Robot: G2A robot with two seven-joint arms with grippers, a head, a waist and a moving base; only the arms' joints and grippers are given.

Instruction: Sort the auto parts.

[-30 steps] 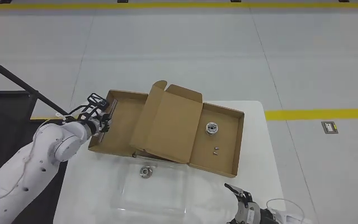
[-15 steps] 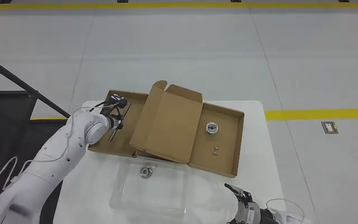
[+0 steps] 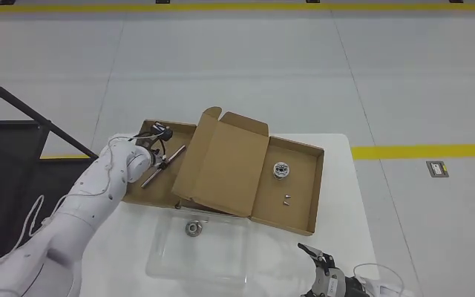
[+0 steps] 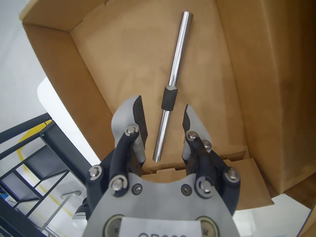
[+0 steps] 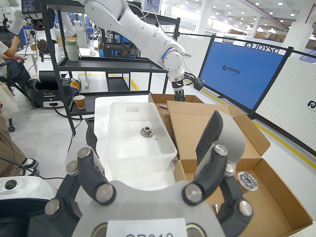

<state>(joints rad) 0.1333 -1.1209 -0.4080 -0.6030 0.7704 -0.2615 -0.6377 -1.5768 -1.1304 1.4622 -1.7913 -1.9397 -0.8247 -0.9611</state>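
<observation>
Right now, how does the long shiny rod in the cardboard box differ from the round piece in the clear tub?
The rod is long and thin with a dark band near its middle; the round piece is short and disc-like with a centre hole. The rod lies flat in the cardboard box beneath the open left end effector; the round piece sits in the clear tub. Both look metallic.
</observation>
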